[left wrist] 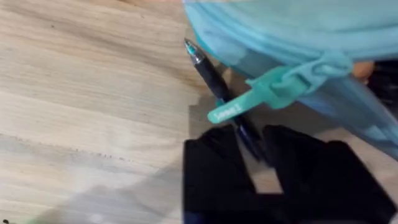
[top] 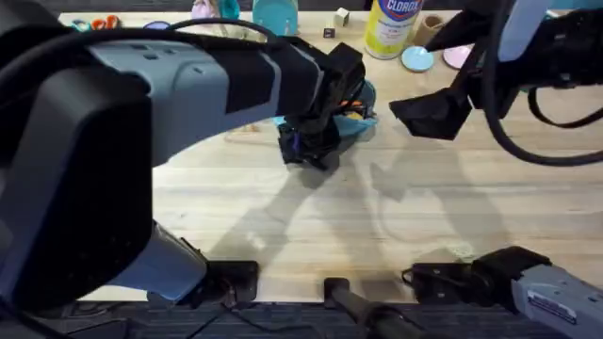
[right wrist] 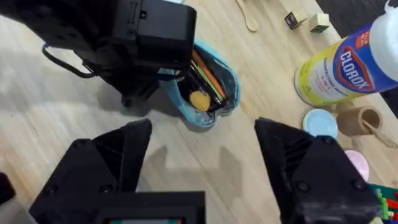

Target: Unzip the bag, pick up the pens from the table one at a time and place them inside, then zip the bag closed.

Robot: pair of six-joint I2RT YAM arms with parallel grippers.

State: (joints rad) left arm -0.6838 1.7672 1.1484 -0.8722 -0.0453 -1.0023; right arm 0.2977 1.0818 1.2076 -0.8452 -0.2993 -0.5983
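- The left gripper [left wrist: 264, 163] is closing on a thin dark stick pen [left wrist: 214, 79] between its black fingers, tip angled toward the turquoise soft fabric pouch [left wrist: 298, 31] (its teal zipper pull [left wrist: 261, 93] crosses the pen).
- The pouch [right wrist: 208, 87] lies open on the light wooden plank tabletop [top: 377, 226], orange and yellow items visible inside.
- The right gripper [right wrist: 202, 155] hangs spread and empty above the table, near the pouch.
- A yellow Clorox canister [top: 394, 26] stands behind.
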